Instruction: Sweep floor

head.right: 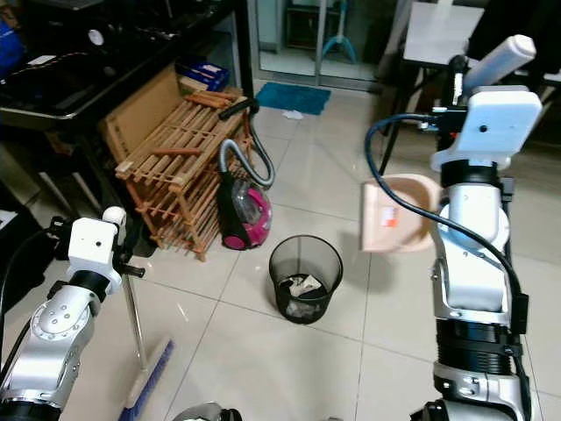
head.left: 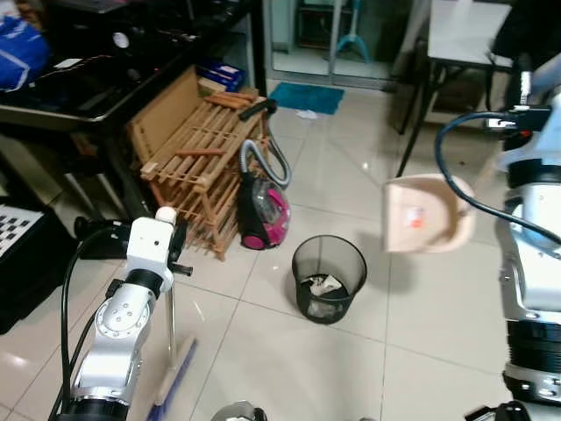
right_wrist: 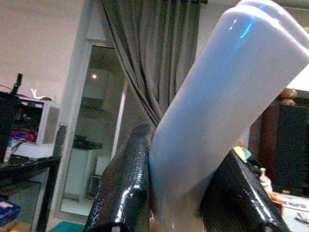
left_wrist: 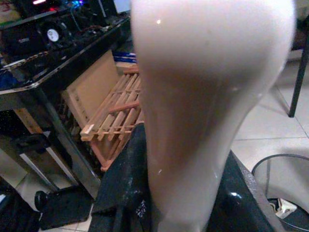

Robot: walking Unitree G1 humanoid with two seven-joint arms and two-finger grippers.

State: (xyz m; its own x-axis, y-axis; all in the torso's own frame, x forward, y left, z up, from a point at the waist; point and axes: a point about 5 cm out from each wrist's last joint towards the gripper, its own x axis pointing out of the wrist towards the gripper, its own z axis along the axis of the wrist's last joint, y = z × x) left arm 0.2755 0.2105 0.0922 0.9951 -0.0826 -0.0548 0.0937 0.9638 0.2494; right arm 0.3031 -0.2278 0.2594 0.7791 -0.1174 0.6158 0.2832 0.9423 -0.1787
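Observation:
My left gripper (left_wrist: 183, 193) is shut on the cream top of the broom handle (head.left: 165, 216). The thin shaft (head.left: 171, 320) runs down to a blue brush head (head.left: 175, 377) on the tiles near my left side. My right gripper (right_wrist: 186, 193) is shut on the pale handle (head.right: 500, 57) of a beige dustpan (head.right: 394, 215). The dustpan hangs tilted in the air to the right of a black mesh waste bin (head.left: 329, 279). The bin stands on the floor with crumpled paper inside.
A pink vacuum cleaner (head.left: 263, 210) and a leaning wooden rack (head.left: 197, 167) stand left of the bin, beside a black table (head.left: 96, 96). A white table (head.left: 465, 35) with dark legs is at the back right. A blue mat (head.left: 305, 96) lies by the far doorway.

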